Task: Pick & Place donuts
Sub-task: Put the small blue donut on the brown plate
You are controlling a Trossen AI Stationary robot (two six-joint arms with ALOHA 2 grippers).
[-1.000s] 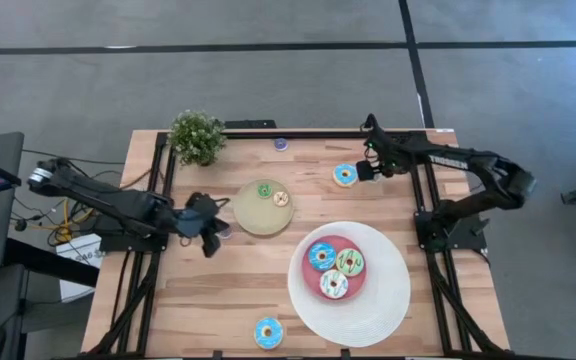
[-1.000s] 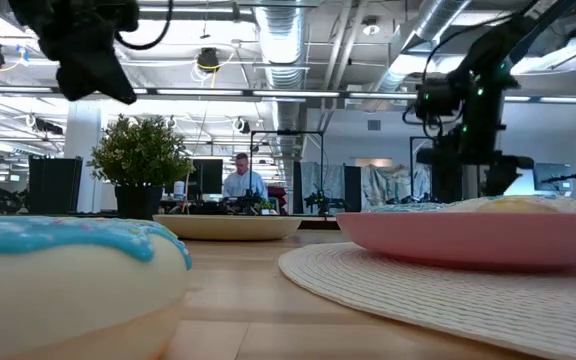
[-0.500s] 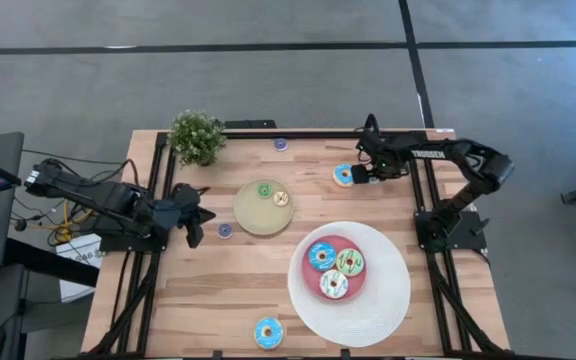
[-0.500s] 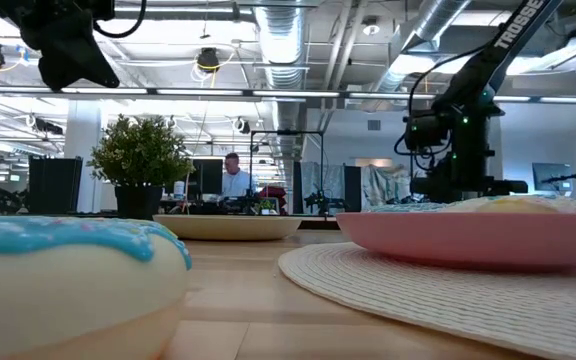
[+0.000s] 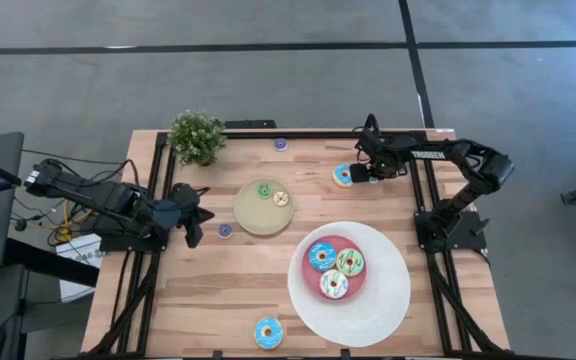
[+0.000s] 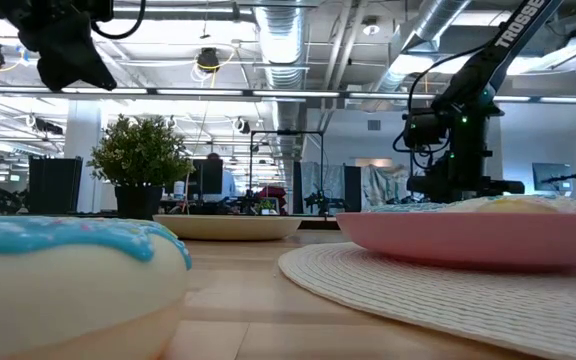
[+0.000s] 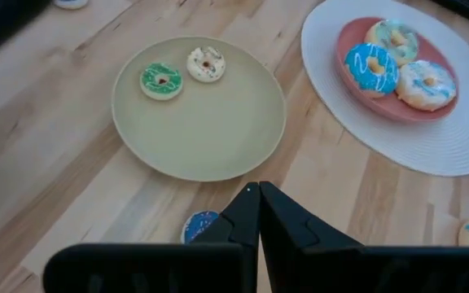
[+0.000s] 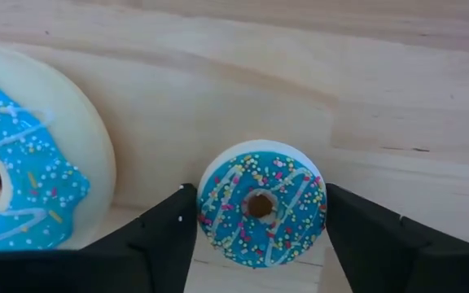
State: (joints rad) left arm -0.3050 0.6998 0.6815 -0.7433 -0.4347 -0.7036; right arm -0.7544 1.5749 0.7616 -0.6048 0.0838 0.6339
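Observation:
My right gripper [image 8: 260,244] is open and low at the table's far right, beside a large blue-iced donut [image 5: 344,175] [image 8: 15,179]. A tiny blue sprinkled donut [image 8: 260,203] lies flat on the table between its fingers. My left gripper [image 5: 194,216] [image 7: 255,195] is shut and empty, above the table's left side, next to a tiny blue donut [image 5: 225,230] [image 7: 198,226]. Tiny green [image 5: 265,190] and cream [image 5: 280,198] donuts lie on the tan plate [image 5: 253,215]. Blue [image 5: 320,256], green [image 5: 349,262] and white [image 5: 333,285] donuts sit on the pink plate. My right gripper's fingers [image 8: 169,224] stand close against the tiny blue donut's rim [image 8: 206,199] on two opposite sides, coming down from above. Whether they touch it, I cannot tell. The donut lies flat on the table.
A potted plant [image 5: 197,137] stands at the far left corner. A tiny purple donut [image 5: 281,143] lies by the far edge, and another blue-iced donut [image 5: 268,332] [image 6: 68,270] by the near edge. The big white placemat [image 5: 388,300] fills the near right. Bare wood lies at the near left.
My left gripper has drawn back from beside the tan plate toward the table's left edge and risen a little, uncovering the tiny blue donut. My right gripper has come down over the tiny blue sprinkled donut at the far right, then kept still.

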